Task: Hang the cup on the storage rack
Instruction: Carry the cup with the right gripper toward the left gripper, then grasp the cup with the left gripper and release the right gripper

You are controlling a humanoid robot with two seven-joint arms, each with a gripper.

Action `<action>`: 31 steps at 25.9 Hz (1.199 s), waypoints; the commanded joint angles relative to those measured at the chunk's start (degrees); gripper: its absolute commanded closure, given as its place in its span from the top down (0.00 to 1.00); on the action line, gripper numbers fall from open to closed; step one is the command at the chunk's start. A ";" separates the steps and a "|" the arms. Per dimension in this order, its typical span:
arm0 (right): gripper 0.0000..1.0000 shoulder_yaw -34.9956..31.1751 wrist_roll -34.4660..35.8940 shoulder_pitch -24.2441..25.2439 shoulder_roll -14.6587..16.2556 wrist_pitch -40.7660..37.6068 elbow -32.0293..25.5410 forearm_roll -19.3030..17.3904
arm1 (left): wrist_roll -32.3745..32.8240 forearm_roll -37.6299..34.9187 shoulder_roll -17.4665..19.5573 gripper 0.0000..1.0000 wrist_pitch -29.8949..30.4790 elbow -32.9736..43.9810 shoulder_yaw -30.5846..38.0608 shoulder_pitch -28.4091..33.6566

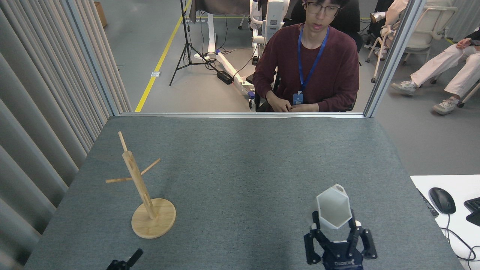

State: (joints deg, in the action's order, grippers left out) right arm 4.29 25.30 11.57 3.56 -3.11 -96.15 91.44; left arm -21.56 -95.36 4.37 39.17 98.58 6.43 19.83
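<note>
The white faceted cup (333,207) with its hexagonal rim is lifted off the grey table at the lower right, its mouth facing me and its small tab handle at the top. My right gripper (334,224) is shut on the cup's body from below, a dark finger on either side. The bamboo storage rack (140,189) stands at the left on its round base, its thin pegs bare. My left gripper (129,260) shows only as a dark tip at the bottom edge, below and left of the rack's base; whether it is open or shut is not visible.
A person in a maroon sweater (307,63) sits just behind the table's far edge (240,114). Grey curtains (41,112) line the left side. A white desk with a black mouse (441,200) and cables adjoins the right edge.
</note>
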 commanded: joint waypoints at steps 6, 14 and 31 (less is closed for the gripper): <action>0.53 14.17 -0.08 0.12 -5.58 1.26 0.52 12.63 | 0.73 -15.99 -5.69 1.00 0.12 -1.20 -10.74 -5.41; 0.54 23.05 0.45 1.52 -4.97 3.90 2.10 15.97 | 2.05 -16.52 -5.78 1.00 0.03 -1.20 -12.32 -5.85; 0.54 25.86 3.44 6.18 -2.42 5.39 3.25 16.58 | 2.05 -16.08 -5.78 1.00 0.03 -1.55 -12.15 -5.85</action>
State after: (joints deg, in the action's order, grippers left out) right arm 29.24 28.66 17.66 1.24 1.96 -93.62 107.88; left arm -19.46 -111.60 -1.51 39.17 96.96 -5.74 13.95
